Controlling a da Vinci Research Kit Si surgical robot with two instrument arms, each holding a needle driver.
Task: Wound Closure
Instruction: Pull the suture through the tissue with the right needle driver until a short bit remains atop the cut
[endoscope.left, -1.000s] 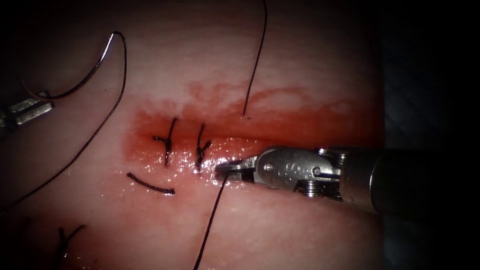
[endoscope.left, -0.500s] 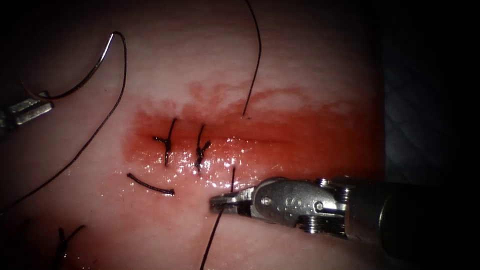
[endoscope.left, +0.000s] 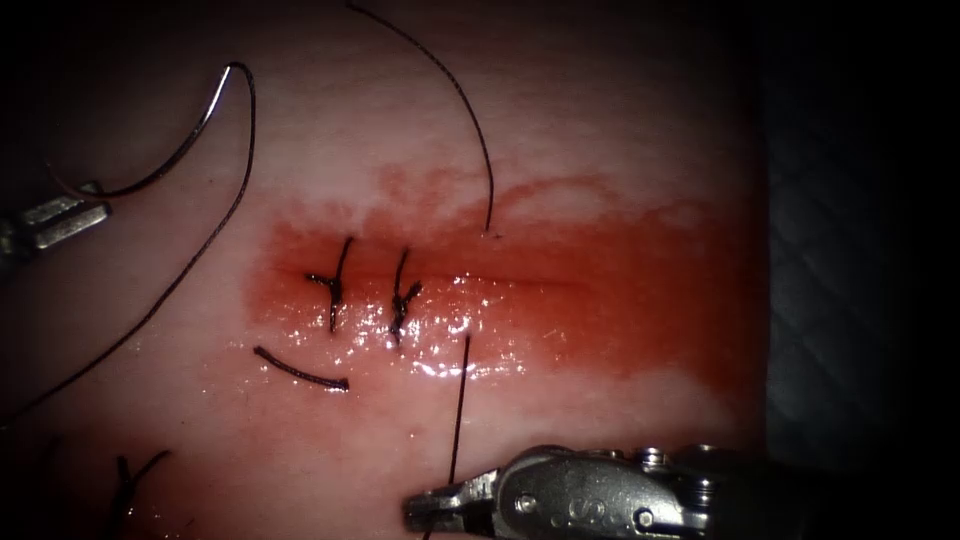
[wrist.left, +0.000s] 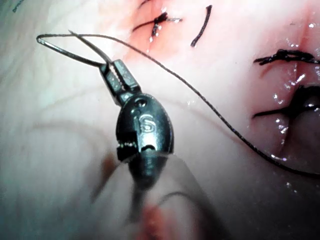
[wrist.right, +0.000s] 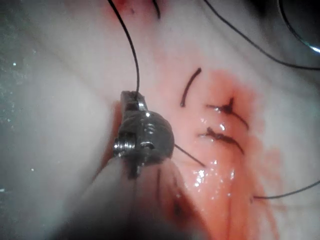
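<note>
The tissue (endoscope.left: 600, 150) lies wet with red fluid (endoscope.left: 620, 290) along the cut (endoscope.left: 520, 282). The right tool (endoscope.left: 440, 508) pinches the thread (endoscope.left: 458, 410) below it. The left tool (endoscope.left: 95, 212) grips the needle (endoscope.left: 170, 160) nearer its tip — off the tissue, far left. Two stitches (endoscope.left: 370, 285) and a cut end of thread (endoscope.left: 300, 371) sit close by.

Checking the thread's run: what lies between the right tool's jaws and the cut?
In the endoscope view, one taut stretch of thread rises from the right tool to the cut, over wet tissue.
</note>
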